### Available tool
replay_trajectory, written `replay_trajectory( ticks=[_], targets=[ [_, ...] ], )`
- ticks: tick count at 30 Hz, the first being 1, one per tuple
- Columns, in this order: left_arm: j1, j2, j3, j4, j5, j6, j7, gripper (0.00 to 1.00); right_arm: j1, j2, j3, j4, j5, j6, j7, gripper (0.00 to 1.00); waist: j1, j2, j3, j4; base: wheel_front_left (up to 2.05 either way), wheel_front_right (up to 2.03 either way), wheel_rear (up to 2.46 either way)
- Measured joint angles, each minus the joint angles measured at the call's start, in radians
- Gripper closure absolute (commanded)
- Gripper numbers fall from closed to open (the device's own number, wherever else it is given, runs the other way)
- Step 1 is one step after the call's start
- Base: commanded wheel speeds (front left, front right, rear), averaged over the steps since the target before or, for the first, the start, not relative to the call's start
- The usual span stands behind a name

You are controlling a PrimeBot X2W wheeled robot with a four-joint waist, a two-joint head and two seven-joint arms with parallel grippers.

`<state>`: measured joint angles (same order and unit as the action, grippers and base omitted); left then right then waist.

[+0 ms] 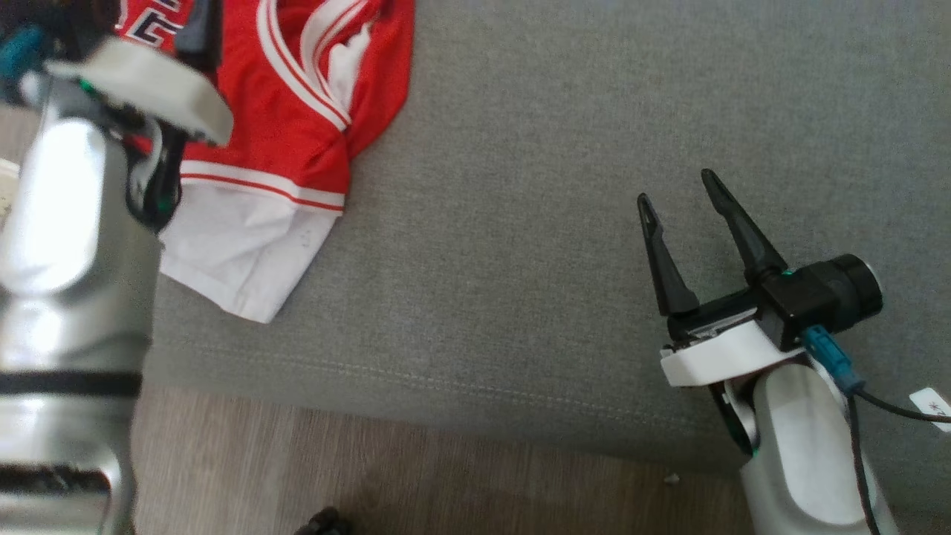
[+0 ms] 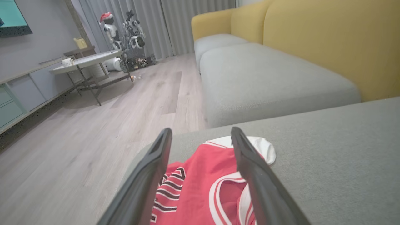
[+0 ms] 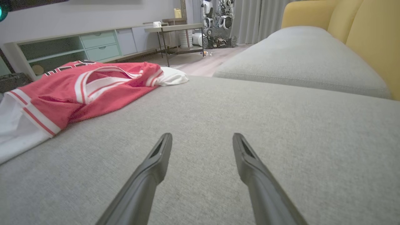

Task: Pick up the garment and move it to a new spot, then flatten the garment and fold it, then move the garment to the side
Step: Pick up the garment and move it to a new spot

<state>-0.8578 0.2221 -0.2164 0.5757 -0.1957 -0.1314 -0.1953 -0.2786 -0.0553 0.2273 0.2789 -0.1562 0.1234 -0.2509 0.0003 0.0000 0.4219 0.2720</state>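
Observation:
The garment is a red jersey with white trim and a white layer beneath, lying crumpled at the upper left of the grey sofa seat. It also lies under my left gripper, whose fingers stand open above the red cloth with nothing between them. In the head view the left arm's silver forearm covers part of the jersey. My right gripper hovers open over bare cushion at the right, well apart from the garment; its fingers hold nothing.
The seat's front edge drops to wooden floor. Yellow sofa backrests rise behind further grey cushions. A low round table, a cabinet and another robot stand across the room.

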Motion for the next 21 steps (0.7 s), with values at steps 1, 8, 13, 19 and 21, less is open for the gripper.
replay_trajectory(
  ticks=[1, 8, 13, 19, 21],
  targets=[
    [-0.032, 0.008, -0.027, 0.031, -0.01, 0.0, 0.0, 0.0, -0.002, -0.004, -0.002, 0.0, -0.007, 0.0, -0.002, 0.0, -0.0001, 0.0, 0.013, -0.004, 0.0, 0.0, 0.0],
    [-0.199, 0.02, -0.239, 0.241, -0.169, -0.001, 0.132, 0.0, -0.014, -0.035, -0.027, -0.007, -0.035, 0.0, -0.003, 0.0, 0.0, 0.0, 0.089, -0.005, 0.0, 0.0, 0.0],
    [-0.215, 0.026, -0.346, 0.366, -0.241, -0.001, 0.234, 0.0, -0.029, -0.035, -0.022, -0.01, -0.04, 0.0, -0.004, 0.0, -0.0002, 0.0, 0.112, -0.002, 0.0, 0.0, 0.0],
    [-0.243, 0.036, -0.418, 0.437, -0.319, 0.0, 0.273, 0.0, -0.079, -0.034, 0.002, 0.001, -0.04, 0.0, -0.007, 0.0, -0.0002, 0.0, 0.129, -0.018, 0.0, 0.0, 0.0],
    [-0.245, 0.037, -0.432, 0.452, -0.348, 0.0, 0.277, 0.0, -0.085, -0.031, 0.007, 0.005, -0.04, 0.001, -0.007, 0.0, -0.0002, 0.0, 0.131, -0.024, 0.0, 0.0, 0.0]
  ],
)
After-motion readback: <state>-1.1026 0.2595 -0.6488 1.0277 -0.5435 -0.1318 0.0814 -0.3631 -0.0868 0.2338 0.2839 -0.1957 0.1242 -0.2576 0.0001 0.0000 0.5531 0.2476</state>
